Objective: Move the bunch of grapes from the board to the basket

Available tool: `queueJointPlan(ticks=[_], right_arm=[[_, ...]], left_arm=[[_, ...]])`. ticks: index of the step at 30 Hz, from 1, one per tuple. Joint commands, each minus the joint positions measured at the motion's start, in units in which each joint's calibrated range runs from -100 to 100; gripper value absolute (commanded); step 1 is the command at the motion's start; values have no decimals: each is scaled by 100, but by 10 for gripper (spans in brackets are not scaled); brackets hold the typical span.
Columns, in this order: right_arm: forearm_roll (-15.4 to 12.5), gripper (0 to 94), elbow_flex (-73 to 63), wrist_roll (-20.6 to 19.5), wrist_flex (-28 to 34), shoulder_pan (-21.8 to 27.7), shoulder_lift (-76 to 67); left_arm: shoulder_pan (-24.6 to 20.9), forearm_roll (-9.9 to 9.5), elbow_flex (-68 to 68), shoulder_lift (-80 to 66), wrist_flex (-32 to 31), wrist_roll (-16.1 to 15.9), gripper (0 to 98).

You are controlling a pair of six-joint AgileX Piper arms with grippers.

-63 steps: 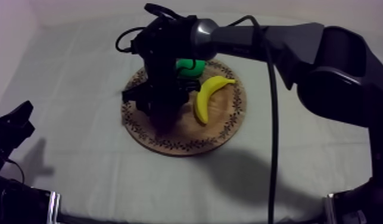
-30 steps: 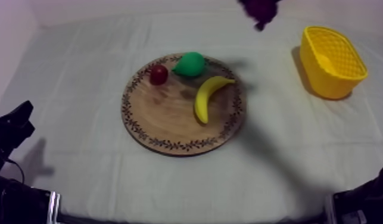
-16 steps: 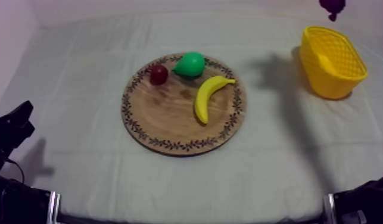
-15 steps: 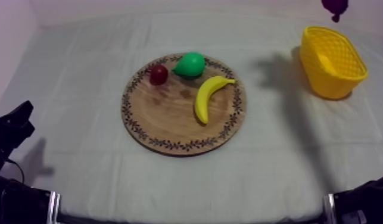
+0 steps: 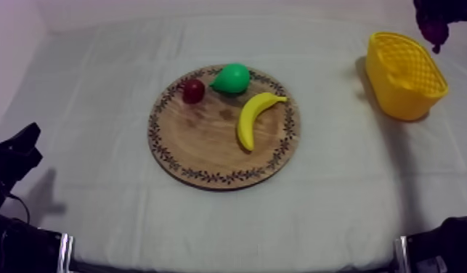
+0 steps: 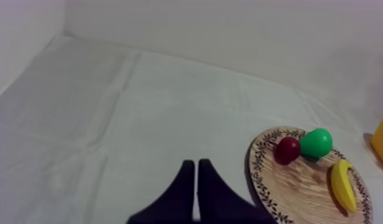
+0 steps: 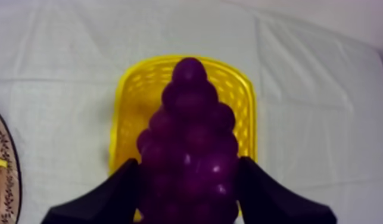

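The purple bunch of grapes (image 7: 189,143) hangs in my right gripper (image 7: 187,179), whose black fingers (image 7: 119,187) are shut on its sides, directly above the yellow basket (image 7: 125,101). From above, the grapes (image 5: 433,24) hover high over the basket (image 5: 404,78) at the table's far right. The round wooden board (image 5: 200,145) lies mid-table with a banana (image 5: 252,118), a green pear (image 5: 232,77) and a small red fruit (image 5: 193,90) on it. My left gripper (image 5: 18,149) rests low at the left; its fingers (image 6: 196,184) lie together as a narrow wedge, well short of the board (image 6: 301,184).
Grey-white cloth covers the table, with wide bare stretches left of the board and in front of it. The board's edge (image 7: 0,173) with a banana tip lies some way from the basket.
My right arm lifted the grapes off the board and carried them rightward; they now hang over the basket. The left arm has not moved.
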Motion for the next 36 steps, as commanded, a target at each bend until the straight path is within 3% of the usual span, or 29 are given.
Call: queueJointPlan(ticks=[1, 17, 23, 26, 30, 36], right_arm=[[-38, 352, 64, 42, 0, 56, 204], [-151, 344, -395, 208, 110, 220, 2452], [-186, 597, -754, 255, 257, 330, 2940], [-172, 668, -754, 272, 199, 337, 2936], [-146, 694, -545, 239, 53, 278, 2625], [-85, 647, 149, 97, -403, 173, 1452]], left_arm=[[0, -4, -2, 0, -5, 0, 1], [0, -4, -2, 0, -5, 0, 1], [0, -4, -2, 0, -5, 0, 1], [0, -4, -2, 0, -5, 0, 1], [0, -4, -2, 0, -5, 0, 1], [0, -4, -2, 0, -5, 0, 1]])
